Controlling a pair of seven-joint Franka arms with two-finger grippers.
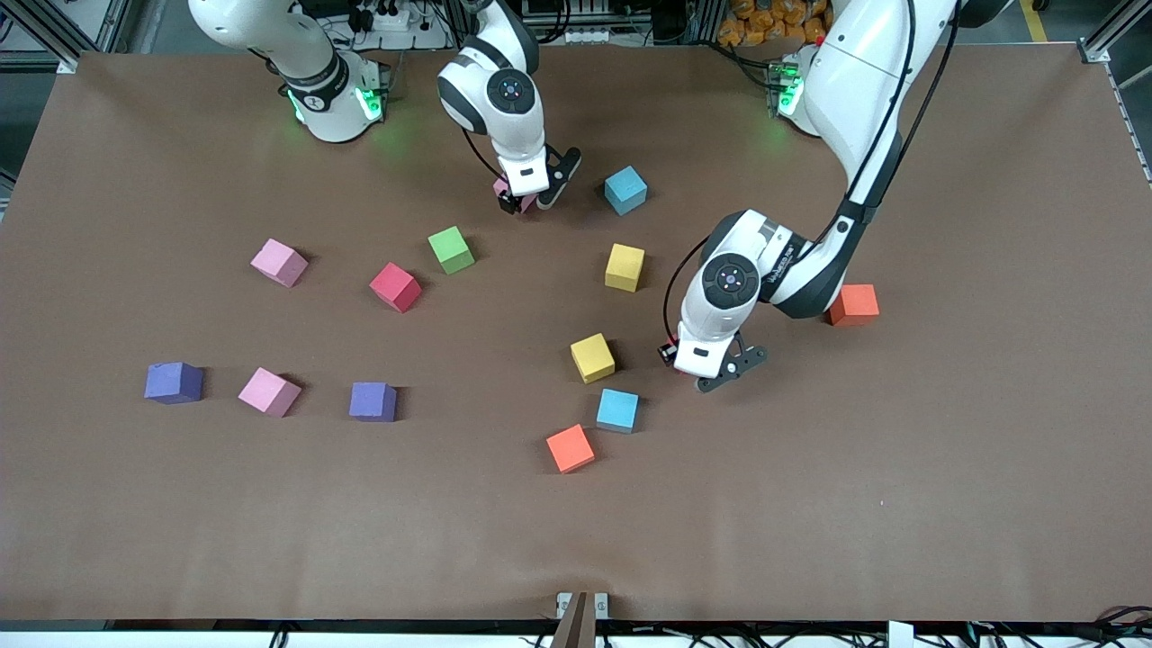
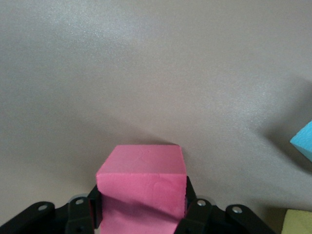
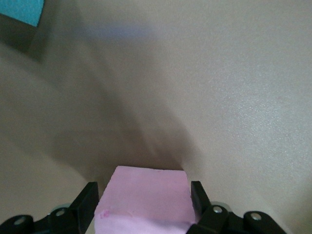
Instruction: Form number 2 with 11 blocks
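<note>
Pink-red block: clamped in your left gripper, near the yellow block. Pale pink block: clamped in your right gripper, beside the blue block. Lift both straight, square; no digit started yet.

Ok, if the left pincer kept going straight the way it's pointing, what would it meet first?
The deep pink matte cube gripped between the fingers of the left pincer; under it, apparently only the brown table.
</note>
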